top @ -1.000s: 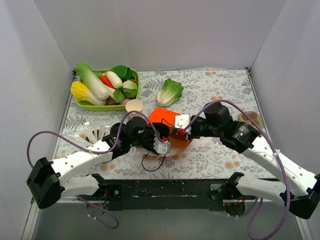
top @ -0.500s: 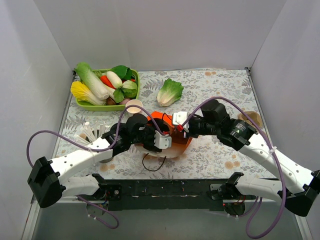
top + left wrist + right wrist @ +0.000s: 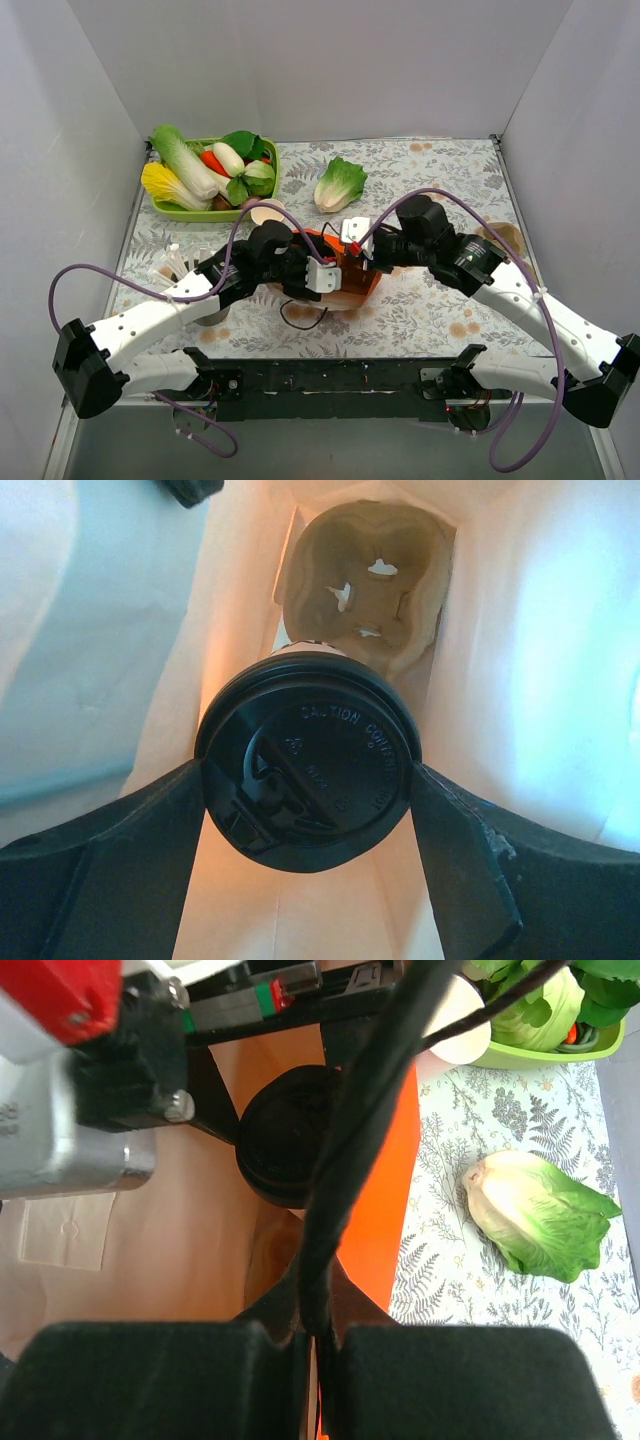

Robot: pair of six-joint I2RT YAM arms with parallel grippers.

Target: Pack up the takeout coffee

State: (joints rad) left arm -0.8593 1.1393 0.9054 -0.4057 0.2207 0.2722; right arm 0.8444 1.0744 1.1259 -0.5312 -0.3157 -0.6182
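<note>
The takeout coffee (image 3: 308,760), a white cup with a black lid, sits between the fingers of my left gripper (image 3: 308,780), which is shut on the lid's sides. It hangs inside the open orange paper bag (image 3: 352,278), above a brown cardboard cup carrier (image 3: 365,590) at the bag's bottom. My right gripper (image 3: 318,1330) is shut on the bag's black cord handle (image 3: 350,1140) at the bag's rim. The lid also shows in the right wrist view (image 3: 285,1140). From above, the left gripper (image 3: 305,275) and the right gripper (image 3: 365,255) meet over the bag.
A lidless white cup (image 3: 266,212) stands just behind the bag. A lettuce head (image 3: 340,183) lies beyond it. A green tray (image 3: 200,213) of vegetables is at the back left. White sticks (image 3: 180,262) lie at the left. A second cord handle (image 3: 303,315) loops in front of the bag.
Both grippers have moved a little away from the bases. The bag now stands more upright and open, and my left gripper holds the coffee inside it.
</note>
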